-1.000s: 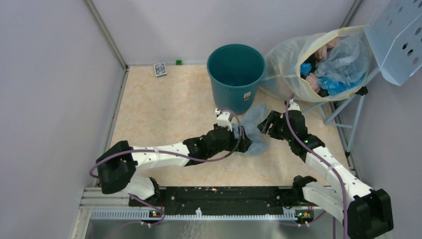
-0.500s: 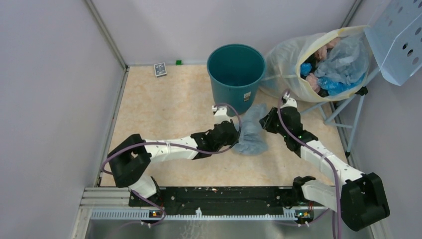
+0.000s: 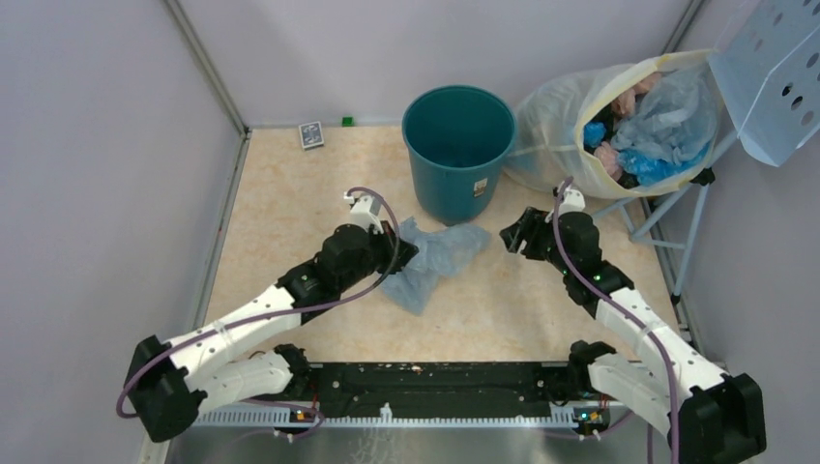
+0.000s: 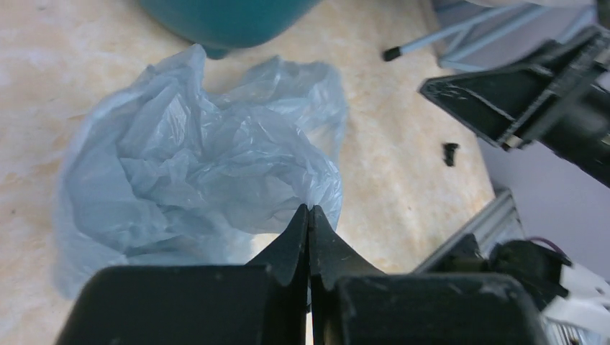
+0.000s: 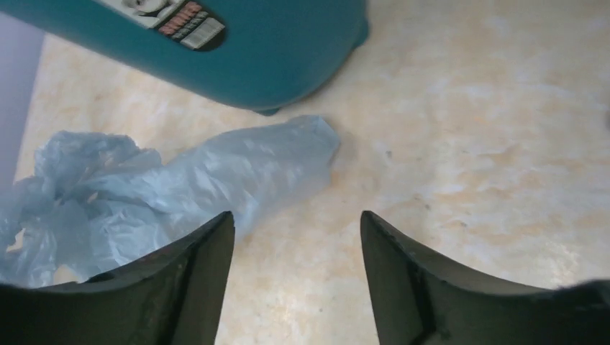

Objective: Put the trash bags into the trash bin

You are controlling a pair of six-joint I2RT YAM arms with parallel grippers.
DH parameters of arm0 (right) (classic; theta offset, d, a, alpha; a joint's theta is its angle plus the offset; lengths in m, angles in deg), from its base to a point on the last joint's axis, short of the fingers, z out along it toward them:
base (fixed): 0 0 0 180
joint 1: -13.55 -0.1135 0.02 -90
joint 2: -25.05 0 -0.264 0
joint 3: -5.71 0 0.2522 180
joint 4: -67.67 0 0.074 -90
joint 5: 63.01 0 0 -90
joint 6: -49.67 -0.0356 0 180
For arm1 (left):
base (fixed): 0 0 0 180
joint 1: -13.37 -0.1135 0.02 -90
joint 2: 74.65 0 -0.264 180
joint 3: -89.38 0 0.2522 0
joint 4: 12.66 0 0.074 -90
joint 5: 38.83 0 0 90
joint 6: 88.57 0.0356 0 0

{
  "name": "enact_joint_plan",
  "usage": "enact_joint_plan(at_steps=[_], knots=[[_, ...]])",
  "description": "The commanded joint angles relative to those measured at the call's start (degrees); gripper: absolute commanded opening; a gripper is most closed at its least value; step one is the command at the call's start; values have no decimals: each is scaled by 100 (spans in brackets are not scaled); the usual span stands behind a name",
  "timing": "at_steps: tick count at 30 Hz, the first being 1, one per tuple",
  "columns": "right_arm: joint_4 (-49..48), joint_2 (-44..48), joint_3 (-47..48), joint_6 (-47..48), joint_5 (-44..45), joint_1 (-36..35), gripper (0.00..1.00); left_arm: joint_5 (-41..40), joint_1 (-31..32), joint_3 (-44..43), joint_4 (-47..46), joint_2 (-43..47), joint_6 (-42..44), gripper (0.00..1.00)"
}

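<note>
Pale-blue trash bag lies crumpled — long axis slanting toward trash bin.

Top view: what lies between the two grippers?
In the top view, the pale-blue trash bag; the left gripper pinches it, the right gripper is open beside it.

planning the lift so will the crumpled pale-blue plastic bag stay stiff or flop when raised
Probably floppy: the thin pale-blue plastic bag lies crumpled in loose folds. Likely light, being translucent film. It may slip, since the left tool pinches only an edge.
</note>
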Motion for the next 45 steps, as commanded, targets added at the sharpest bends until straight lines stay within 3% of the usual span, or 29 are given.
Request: enact_joint_plan(at_steps=[1, 3, 8, 13, 18, 21, 27, 34, 36, 39, 42, 45], knots=[[-382, -52, 101, -123, -1459, -98, 73, 925, 10, 84, 230, 513, 409, 0], [-409, -272, 148, -343, -1504, -338, 78, 1094, 9, 59, 232, 576, 376, 0], [-914, -772, 77, -732, -463, -1598, 80, 1406, 10, 16, 71, 619, 332, 0], [-1238, -1089, 92, -490, -44, -2080, 85, 1608, 4, -84, 135, 597, 365, 0], [-433, -965, 337, 557, -138, -2102, 88, 1690, 4, -619, 802, 514, 515, 0], [-310, -912, 228, 442, -66, -2102, 83, 1845, 4, -872, 865, 498, 520, 0], [-491, -778, -393, 54, 262, -2097, 87, 2003, -23, -1197, 776, 702, 348, 0], [91, -1322, -297, -308, 1142, -2094, 81, 3091, -435, -1412, -46, 1226, -270, 0], [375, -1382, -251, -462, 1586, -2084, 78, 3048, -572, -1729, 231, 1371, -123, 0], [686, -1280, -278, -774, 2081, -1966, 71, 2358, -637, -2294, 1249, 1416, 386, 0], [596, -887, -401, -643, 2047, -1883, 70, 1997, -638, -2507, 1937, 1333, 797, 0], [464, -285, -492, -293, 1870, -1882, 71, 2160, -637, -2361, 2169, 1187, 1138, 0]])
